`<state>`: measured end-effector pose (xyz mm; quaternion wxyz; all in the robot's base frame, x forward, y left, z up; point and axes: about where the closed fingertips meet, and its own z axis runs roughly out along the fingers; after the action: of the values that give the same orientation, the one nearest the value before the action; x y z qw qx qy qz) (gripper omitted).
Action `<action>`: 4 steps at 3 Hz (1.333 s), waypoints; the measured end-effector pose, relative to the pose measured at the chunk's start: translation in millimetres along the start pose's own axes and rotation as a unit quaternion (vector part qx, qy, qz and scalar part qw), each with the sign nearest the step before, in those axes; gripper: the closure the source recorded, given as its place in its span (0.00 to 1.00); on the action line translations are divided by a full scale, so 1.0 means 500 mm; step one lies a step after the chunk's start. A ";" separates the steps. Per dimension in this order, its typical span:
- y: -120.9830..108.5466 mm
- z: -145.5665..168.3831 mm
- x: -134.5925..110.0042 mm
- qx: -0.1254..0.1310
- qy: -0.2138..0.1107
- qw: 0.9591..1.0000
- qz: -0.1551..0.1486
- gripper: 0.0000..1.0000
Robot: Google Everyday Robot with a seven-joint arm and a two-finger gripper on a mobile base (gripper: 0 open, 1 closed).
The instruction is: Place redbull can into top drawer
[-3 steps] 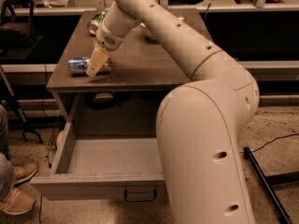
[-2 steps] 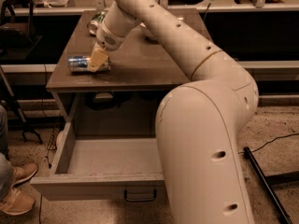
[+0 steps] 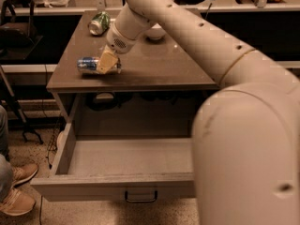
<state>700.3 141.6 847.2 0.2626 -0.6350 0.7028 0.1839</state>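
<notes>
The redbull can [image 3: 86, 64] lies on its side near the front left of the brown tabletop [image 3: 159, 64]. My gripper [image 3: 107, 62] is down at the can's right end, with its cream fingers [image 3: 105, 63] closed over that end. The can's blue-and-silver left half sticks out to the left of the gripper. The top drawer [image 3: 112, 189] is pulled wide open below the tabletop, its inside bare, with the dark handle [image 3: 140, 197] at the centre of its front panel.
A green can [image 3: 99, 23] lies at the table's back left, and a white bowl [image 3: 155, 32] sits behind my arm. A person's shoes [image 3: 16, 191] are on the floor left of the drawer. My large white arm [image 3: 243, 139] fills the right side.
The gripper and the can have shifted slightly to the right together. The drawer has stayed open and has not moved.
</notes>
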 end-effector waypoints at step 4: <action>0.210 -0.289 0.296 0.139 0.069 0.966 0.205 1.00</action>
<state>568.3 -48.7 864.9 0.2556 -0.4458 0.8531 0.0903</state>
